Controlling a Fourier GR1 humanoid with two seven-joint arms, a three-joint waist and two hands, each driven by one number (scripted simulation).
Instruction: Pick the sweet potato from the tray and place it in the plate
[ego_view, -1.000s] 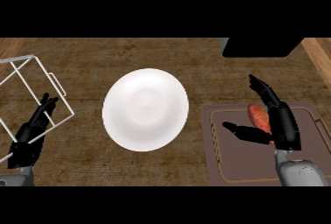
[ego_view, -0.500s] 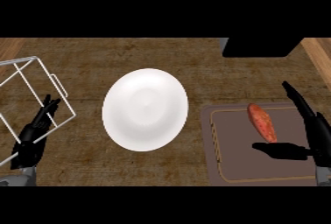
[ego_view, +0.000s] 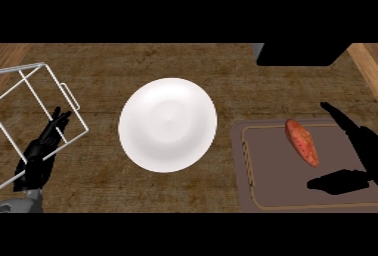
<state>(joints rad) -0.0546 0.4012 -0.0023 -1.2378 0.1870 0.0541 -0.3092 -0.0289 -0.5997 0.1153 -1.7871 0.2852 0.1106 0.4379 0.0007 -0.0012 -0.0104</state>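
One sweet potato (ego_view: 302, 142) lies on the far part of the tray (ego_view: 273, 192), at the right. Just right of it, apart, the right hand (ego_view: 363, 150) is released, fingers straight. The white plate (ego_view: 168, 125) sits left of the tray. The left hand (ego_view: 40, 155) rests open at the far left.

Left hand (ego_view: 38, 152): near the view's left edge, fingers straight and pointing up and away from the body, resting open; a little of its grey forearm (ego_view: 18, 206) shows below it. Right hand (ego_view: 359, 142): at the right edge, fingers extended forward, thumb (ego_view: 338, 182) spread wide, apparently palm inward.
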